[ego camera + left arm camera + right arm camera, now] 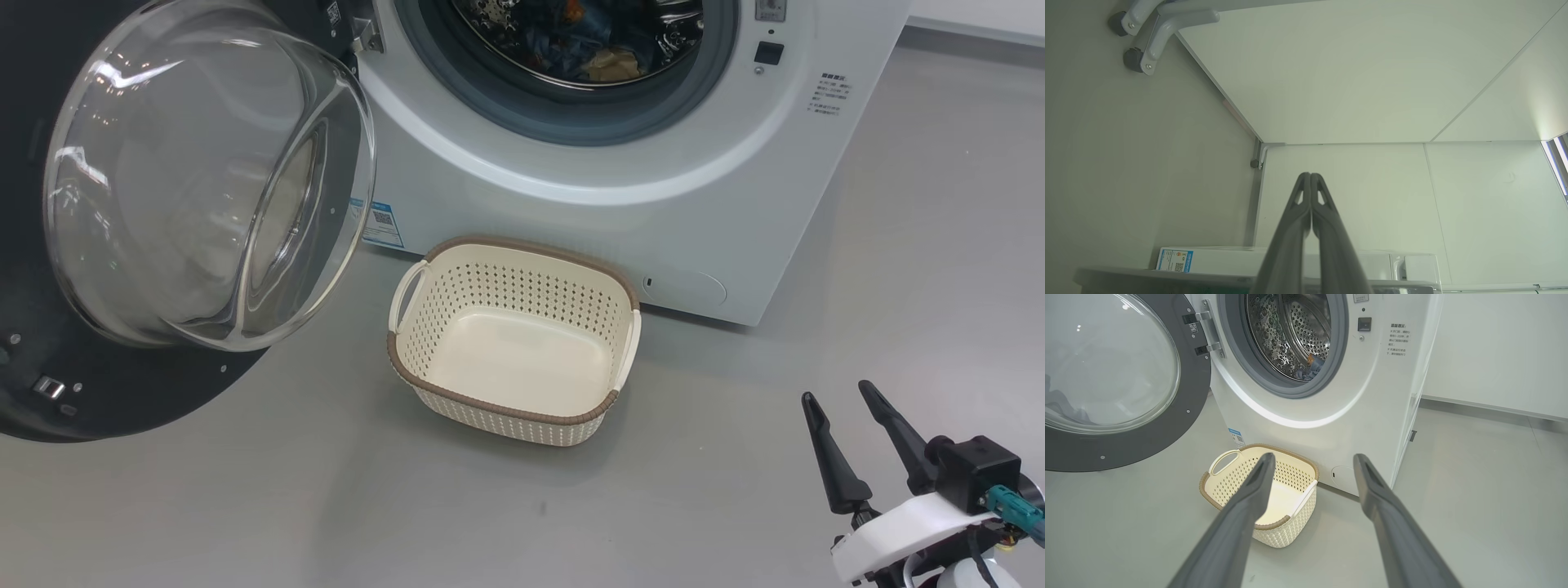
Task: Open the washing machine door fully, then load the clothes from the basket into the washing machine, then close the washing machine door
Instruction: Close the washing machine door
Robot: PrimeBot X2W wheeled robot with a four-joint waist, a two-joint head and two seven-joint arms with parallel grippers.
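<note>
A smooth grey floor (245, 506) runs under everything, with pale wall panels behind. At the far left stands the one washing machine door (204, 188), swung wide open on its metal hinge (367, 37), its bulging glass facing the room. Just right of it, a single blue label sticker (382, 222) sits low on the one washing machine (620, 220), whose round mouth is uncovered. Inside the steel drum lies a bundle of the clothes (588, 41), blue with orange and cream patches; how many pieces cannot be told. On the floor before the machine, just beside its front, rests the one basket (506, 425), upright, two side handles showing, its bare cream bottom visible. At the lower right hovers the right gripper (837, 390), its two dark fingers spread wide apart and holding nothing; the basket lies well apart from it, up and to its left, and in its wrist view the right gripper (1313, 456) points toward the basket and the machine's lower front. The left gripper (1310, 175) has both fingers pressed together, empty, aimed at white panels above the machine's top.
</note>
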